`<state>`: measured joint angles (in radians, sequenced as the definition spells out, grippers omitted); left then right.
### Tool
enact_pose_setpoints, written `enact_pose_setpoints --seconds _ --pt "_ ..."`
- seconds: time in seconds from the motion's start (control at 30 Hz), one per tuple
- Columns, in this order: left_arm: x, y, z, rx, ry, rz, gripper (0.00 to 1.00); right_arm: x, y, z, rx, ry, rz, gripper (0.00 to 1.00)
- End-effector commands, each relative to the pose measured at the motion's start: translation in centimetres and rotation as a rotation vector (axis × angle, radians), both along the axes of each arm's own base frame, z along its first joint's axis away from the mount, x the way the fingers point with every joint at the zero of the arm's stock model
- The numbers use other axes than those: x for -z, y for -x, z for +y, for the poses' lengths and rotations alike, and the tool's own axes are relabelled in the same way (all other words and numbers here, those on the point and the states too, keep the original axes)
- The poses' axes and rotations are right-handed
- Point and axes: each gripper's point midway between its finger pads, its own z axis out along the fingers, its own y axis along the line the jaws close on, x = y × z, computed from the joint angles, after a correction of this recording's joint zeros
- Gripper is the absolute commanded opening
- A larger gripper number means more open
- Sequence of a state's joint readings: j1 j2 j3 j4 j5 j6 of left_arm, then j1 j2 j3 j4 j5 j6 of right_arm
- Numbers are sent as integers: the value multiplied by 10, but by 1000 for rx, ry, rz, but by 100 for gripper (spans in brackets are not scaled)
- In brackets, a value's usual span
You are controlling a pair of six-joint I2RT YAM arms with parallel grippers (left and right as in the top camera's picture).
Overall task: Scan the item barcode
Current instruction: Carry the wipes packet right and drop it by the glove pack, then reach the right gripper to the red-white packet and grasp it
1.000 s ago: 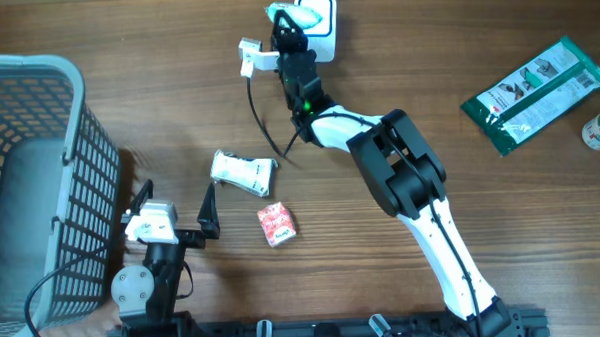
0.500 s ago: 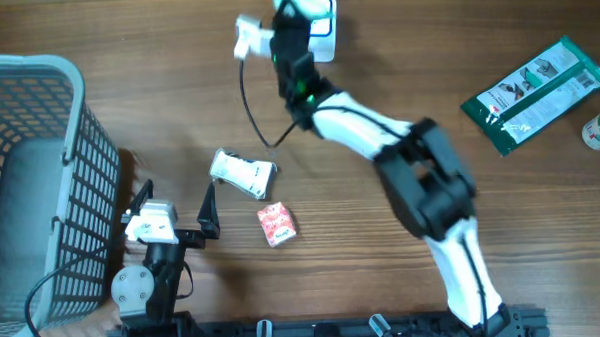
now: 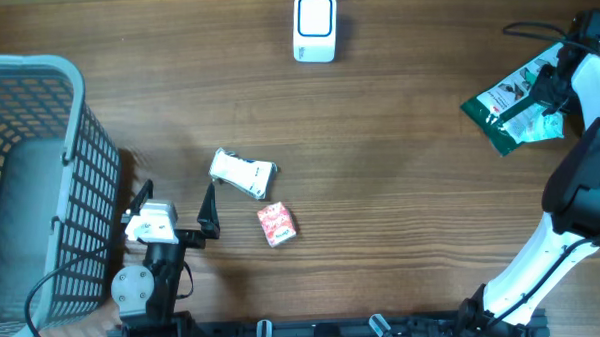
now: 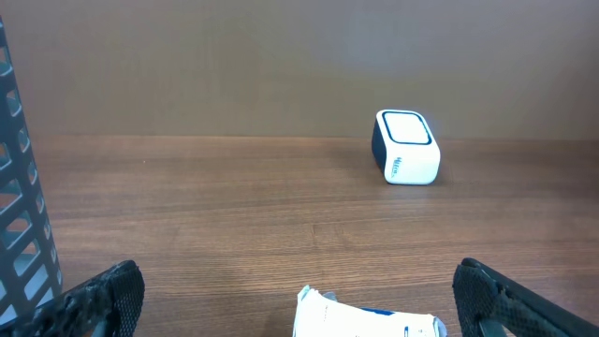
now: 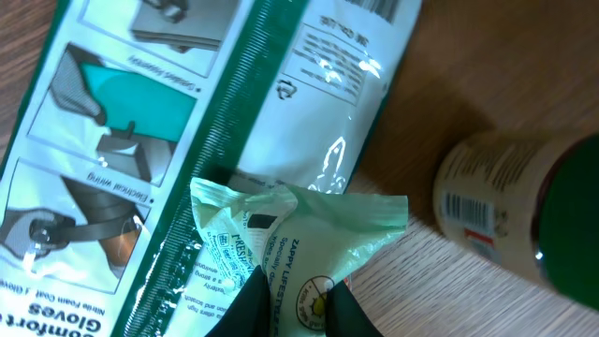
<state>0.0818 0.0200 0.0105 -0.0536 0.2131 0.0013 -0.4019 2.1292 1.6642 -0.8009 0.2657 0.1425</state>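
The white barcode scanner [image 3: 315, 28] stands at the back of the table, also in the left wrist view [image 4: 407, 147]. My right gripper [image 5: 295, 304] is shut on a pale green wipes packet [image 5: 299, 239], pinched between its black fingers [image 5: 245, 301]. It hangs at the far right [image 3: 546, 113], over a green and white gloves pack [image 3: 532, 85]. My left gripper [image 3: 176, 201] rests open near the front left. Just ahead of its fingers [image 4: 103, 300] a white packet [image 4: 370, 320] lies flat, apart from both of them.
A grey basket [image 3: 41, 188] fills the left side. A small red packet [image 3: 276, 224] lies beside the white packet [image 3: 243, 173]. A bottle with a green cap [image 5: 524, 215] stands right of the gloves pack [image 5: 168, 140].
My right arm has swung from the scanner at the back to the far right, carrying the packet with it. The left arm has not moved.
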Motion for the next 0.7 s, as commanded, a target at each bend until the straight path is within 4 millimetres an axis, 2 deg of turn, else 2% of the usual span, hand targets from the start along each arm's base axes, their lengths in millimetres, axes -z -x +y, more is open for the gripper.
enact_pose_setpoints --seconds 0.0,0.03,0.07,0.13,0.17,0.23,0.27,0.3,0.33,0.37,0.43,0.47,0.5,0.53,0.57,0.63,0.67 --pt "2 0 2 -10 10 3 100 -2 0 2 85 -43 -41 71" --pt "2 0 2 -10 10 3 100 -4 0 2 85 -44 -42 100" --pt "2 0 2 -10 10 3 100 -14 -3 7 86 -65 -65 100" --pt "2 0 2 -10 10 3 100 -60 -17 31 79 -177 -177 100" --pt "2 0 2 -10 10 3 100 -85 -24 56 50 -283 -238 100" --pt "2 0 2 -10 10 3 100 -133 -28 133 -93 -566 -335 100" --pt "2 0 2 -10 10 3 100 -146 -23 170 -161 -663 -330 100" --pt "2 0 2 -10 10 3 100 -148 -15 208 -222 -724 -281 100" --pt "2 0 2 -10 10 3 100 -143 -2 249 -308 -751 -191 100" --pt "2 0 2 -10 10 3 100 -136 6 275 -369 -757 -135 100" --pt "2 0 2 -10 10 3 100 -105 40 350 -541 -736 33 100" --pt "2 0 2 -10 10 3 100 -93 57 376 -571 -746 99 100" --pt "2 0 2 -10 10 3 100 -82 74 397 -571 -754 159 98" --pt "2 0 2 -10 10 3 100 -71 93 417 -567 -765 220 91" --pt "2 0 2 -10 10 3 100 -61 116 439 -567 -786 285 88" --pt "2 0 2 -10 10 3 100 -40 150 480 -686 -826 338 93" --pt "2 0 2 -10 10 3 100 -28 159 495 -752 -822 329 92"
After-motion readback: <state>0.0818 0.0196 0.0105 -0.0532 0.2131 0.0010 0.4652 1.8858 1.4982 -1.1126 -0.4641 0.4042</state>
